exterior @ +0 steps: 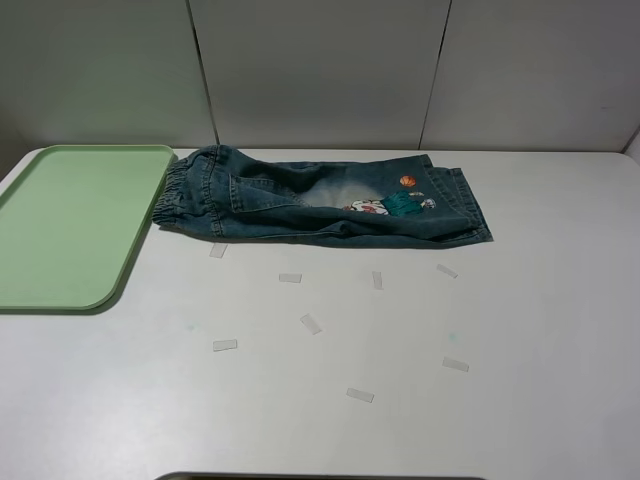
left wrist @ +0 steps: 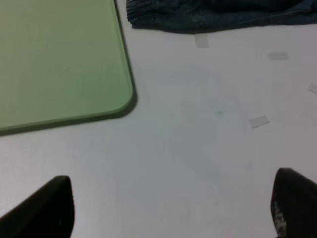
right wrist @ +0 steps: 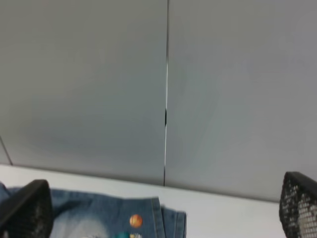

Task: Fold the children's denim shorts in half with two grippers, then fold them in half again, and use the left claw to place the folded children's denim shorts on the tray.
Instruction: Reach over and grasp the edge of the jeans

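As you look down from the high camera, item one is the children's denim shorts (exterior: 320, 205): washed blue, lying flat on the white table (exterior: 540, 330) toward its far edge, doubled so that one leg covers the other.
- Waistband (exterior: 170, 200): gathered elastic, pointing left, just beside the tray's right rim; your left wrist view shows a sliver of table between the two.
- Hems: pointing right.
- Upper leg: a pale bleached area, red-and-white cartoon patches (exterior: 385, 205) and a small orange badge (exterior: 408, 181).

Item two, the tray (exterior: 140, 250): pale green, rounded corners, low rim, on the left side of the table.

Item three, the left gripper (left wrist: 171, 208): you see only its two black fingers (left wrist: 49, 206), spread wide over bare table beside the tray's corner, gripping nothing and well clear of the shorts.

Item four, the right gripper (right wrist: 163, 208): black fingers (right wrist: 297, 203) with a mesh-textured face, spread wide and empty; past them its camera takes in the hem end of the shorts and the grey wall panels (exterior: 320, 70).

Sundries: small pale tape strips (exterior: 311, 323), scattered on the table in front of the shorts.
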